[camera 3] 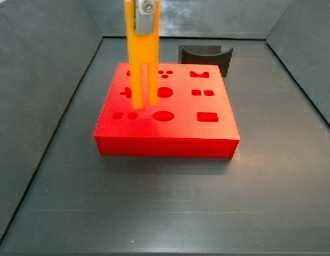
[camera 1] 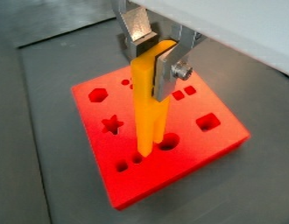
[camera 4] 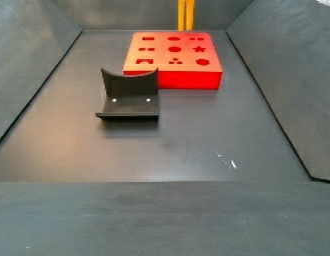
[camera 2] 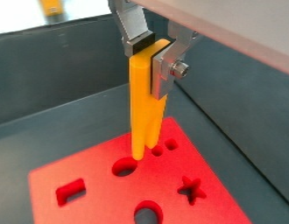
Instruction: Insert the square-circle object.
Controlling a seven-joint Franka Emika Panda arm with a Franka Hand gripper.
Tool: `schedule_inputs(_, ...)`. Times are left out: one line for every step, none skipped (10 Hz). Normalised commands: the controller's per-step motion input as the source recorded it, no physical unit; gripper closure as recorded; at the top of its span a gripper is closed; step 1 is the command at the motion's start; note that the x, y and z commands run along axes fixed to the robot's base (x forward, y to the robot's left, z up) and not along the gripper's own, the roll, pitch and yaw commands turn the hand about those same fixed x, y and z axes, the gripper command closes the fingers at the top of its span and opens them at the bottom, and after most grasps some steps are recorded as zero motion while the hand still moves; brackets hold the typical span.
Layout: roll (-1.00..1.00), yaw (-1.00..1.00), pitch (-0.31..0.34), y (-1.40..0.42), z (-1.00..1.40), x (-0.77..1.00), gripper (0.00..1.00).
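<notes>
In a side view the dark grey curved piece [camera 4: 129, 98] sits on the table [camera 4: 168, 170] left of and nearer than the red block [camera 4: 175, 58], touching neither it nor anything else, and plays no part here. Over the red block [camera 1: 158, 140] the claw [camera 1: 158, 57] pinches the top of the square-circle object [camera 1: 151, 101], its silver plates pressed against the bar's two flat sides. The bar's long axis stands upright, near plumb in both side views, forked end pointing straight down at the block. In both wrist views the prongs hover above the block's top face, not yet at the small paired hole next to a round one. Nearly the whole bar [camera 3: 140, 60] shows above the block, so I judge pick-up done, while the alignment, the push down to full depth and the release are not yet done
</notes>
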Motion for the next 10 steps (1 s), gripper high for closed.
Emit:
schedule_inputs(0.03,-0.96,0.119,0.00,0.00,-0.11,1.00)
schedule_inputs(0.03,-0.97,0.120,0.00,0.00,-0.11,1.00)
schedule_inputs(0.03,-0.97,0.121,0.00,0.00,-0.11,1.00)
schedule_inputs(0.02,-0.97,0.123,0.00,0.00,-0.09,1.00)
schedule_inputs(0.00,-0.98,0.129,0.00,0.00,-0.08,1.00)
schedule_inputs(-0.03,-0.65,0.069,0.08,-0.12,-0.16,1.00)
schedule_inputs(-0.13,-0.04,-0.031,0.05,-0.07,-0.28,1.00)
schedule_inputs(-0.11,0.01,0.000,0.01,-0.03,-0.09,1.00)
schedule_inputs(-0.02,0.29,-0.013,0.00,-0.05,-0.04,1.00)
schedule_inputs(0.00,0.41,-0.059,0.00,0.00,-0.07,1.00)
